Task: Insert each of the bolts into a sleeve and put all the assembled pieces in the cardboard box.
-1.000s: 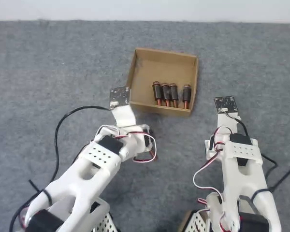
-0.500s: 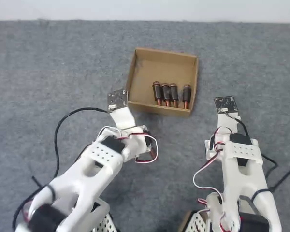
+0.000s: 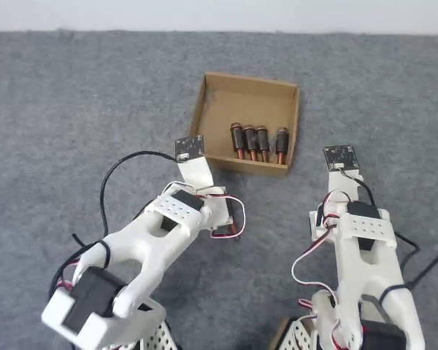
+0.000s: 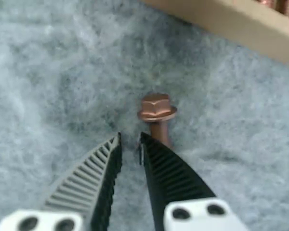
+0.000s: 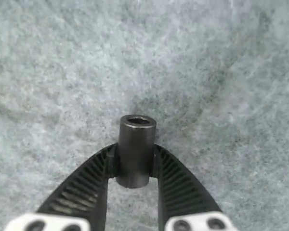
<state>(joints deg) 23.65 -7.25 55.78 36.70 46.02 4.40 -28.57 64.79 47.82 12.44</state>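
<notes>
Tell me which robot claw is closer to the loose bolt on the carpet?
Left. The left gripper has its tips beside the bolt, almost touching it. The right gripper is off to the side, clamped on a black sleeve.

Copper hex-head bolt; dark hollow sleeve

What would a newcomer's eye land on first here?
Four assembled pieces lie in a row in the cardboard box at the far side of the carpet. Nearer, the right gripper clamps a black sleeve, and the left gripper sits beside a copper bolt on the carpet.
</notes>
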